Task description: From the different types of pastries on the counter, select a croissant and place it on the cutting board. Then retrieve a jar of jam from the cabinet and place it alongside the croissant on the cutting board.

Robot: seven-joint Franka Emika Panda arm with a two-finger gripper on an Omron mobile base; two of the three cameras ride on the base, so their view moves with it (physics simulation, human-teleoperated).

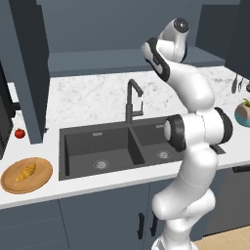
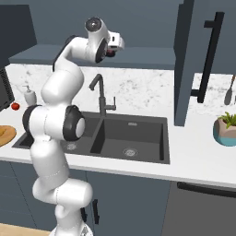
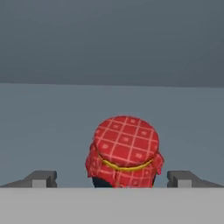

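Hand view puts the jam jar (image 3: pixel 126 151), with its red checked cloth cap, right ahead of us between our spread fingertips (image 3: pixel 40 178), so we judge we are on the jam-fetching step, gripper (image 3: pixel 112 179) released and holding nothing. Off to our left a croissant (image 1: pixel 25 172) lies on a round wooden plate (image 1: pixel 41 181). Next we would ease forward until the fingers flank the jar, then close squarely.

I see soft, even, shadowless rendered light, the white counter (image 1: pixel 93 97) bright against dim cabinets, everything slightly blurred and blocky, with no glare or edge distortion.
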